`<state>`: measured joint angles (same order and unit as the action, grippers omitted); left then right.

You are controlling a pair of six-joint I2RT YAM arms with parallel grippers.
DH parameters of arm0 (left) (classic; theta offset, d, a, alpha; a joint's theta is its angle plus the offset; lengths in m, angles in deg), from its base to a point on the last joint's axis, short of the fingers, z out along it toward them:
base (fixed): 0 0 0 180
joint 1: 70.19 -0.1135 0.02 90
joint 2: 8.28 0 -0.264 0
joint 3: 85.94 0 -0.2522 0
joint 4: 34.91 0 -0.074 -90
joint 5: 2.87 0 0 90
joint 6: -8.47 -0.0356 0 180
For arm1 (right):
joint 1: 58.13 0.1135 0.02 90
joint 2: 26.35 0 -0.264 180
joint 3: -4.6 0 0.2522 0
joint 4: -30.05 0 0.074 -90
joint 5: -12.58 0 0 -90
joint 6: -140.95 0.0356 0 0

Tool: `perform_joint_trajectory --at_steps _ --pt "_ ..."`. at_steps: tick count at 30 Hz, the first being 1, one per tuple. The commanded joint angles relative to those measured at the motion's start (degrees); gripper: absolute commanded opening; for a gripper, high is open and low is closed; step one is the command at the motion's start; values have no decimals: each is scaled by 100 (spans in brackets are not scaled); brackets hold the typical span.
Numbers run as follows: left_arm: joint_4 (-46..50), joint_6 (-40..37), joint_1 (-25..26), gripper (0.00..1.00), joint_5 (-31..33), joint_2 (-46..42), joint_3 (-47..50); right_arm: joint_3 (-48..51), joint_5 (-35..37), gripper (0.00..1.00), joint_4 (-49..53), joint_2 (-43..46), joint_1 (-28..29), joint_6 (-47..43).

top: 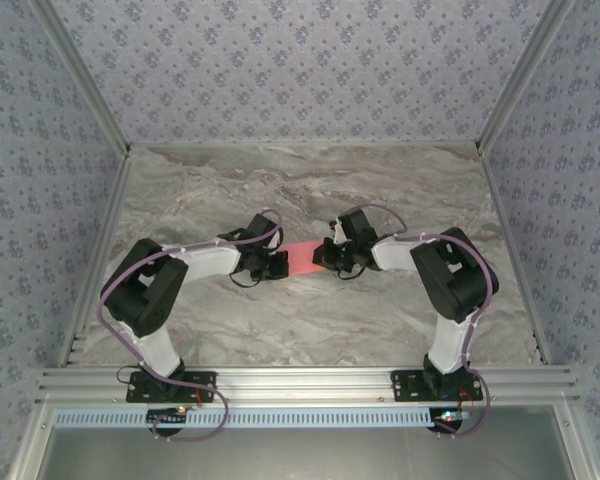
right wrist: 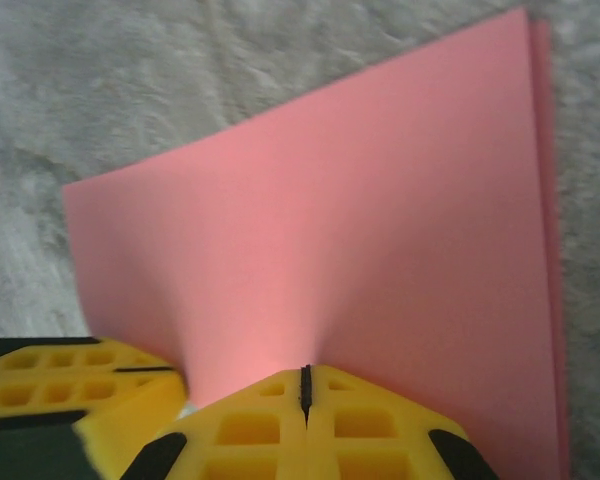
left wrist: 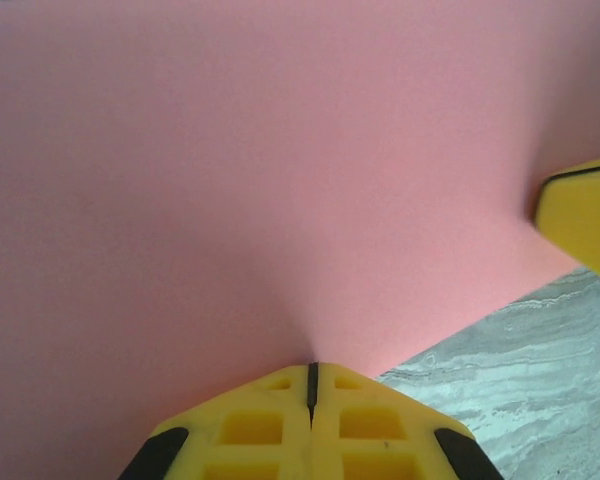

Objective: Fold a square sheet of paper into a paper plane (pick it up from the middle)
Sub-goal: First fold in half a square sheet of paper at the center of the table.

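The square sheet of paper [top: 302,258] is salmon-pink and hangs between my two grippers just above the marble table. My left gripper [top: 283,263] is shut on one long edge, and the yellow jaws [left wrist: 312,368] meet with the sheet [left wrist: 260,180] pinched between them. My right gripper [top: 323,257] is shut on the same edge [right wrist: 305,372]. In the right wrist view the sheet [right wrist: 340,230] looks folded double, with a second layer showing along its right edge. It is a flat folded sheet, not a paper plane. The other gripper's fingers [right wrist: 70,375] hold it close by.
The marble table [top: 300,320] spreads all round the grippers. Patterned walls close in the back and both sides, and an aluminium rail [top: 300,382] carries the arm bases along the near edge.
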<state>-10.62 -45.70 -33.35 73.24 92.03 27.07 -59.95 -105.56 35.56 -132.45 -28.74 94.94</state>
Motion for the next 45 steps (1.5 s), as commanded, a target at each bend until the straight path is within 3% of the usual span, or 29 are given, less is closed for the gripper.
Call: perform_joint_trajectory --at_steps 1,7,19,28,39,45 --pt "-81 228 4 0 -22 -203 47 -57 0 0 5 -129 -12 240" --pt "-1305 1553 253 0 203 -473 449 144 105 0 -23 -204 4 382" --pt "-2658 2790 445 0 547 105 885 210 155 0 61 -286 39 449" --pt "-2283 2793 415 0 1016 -20 1403 387 305 0 294 -271 -60 368" --pt "-1477 2850 -27 0 1672 -1038 2256 681 415 0 521 -209 -468 23" --pt "-966 2596 -285 0 1767 -1423 2227 502 438 0 637 -122 -449 -52"
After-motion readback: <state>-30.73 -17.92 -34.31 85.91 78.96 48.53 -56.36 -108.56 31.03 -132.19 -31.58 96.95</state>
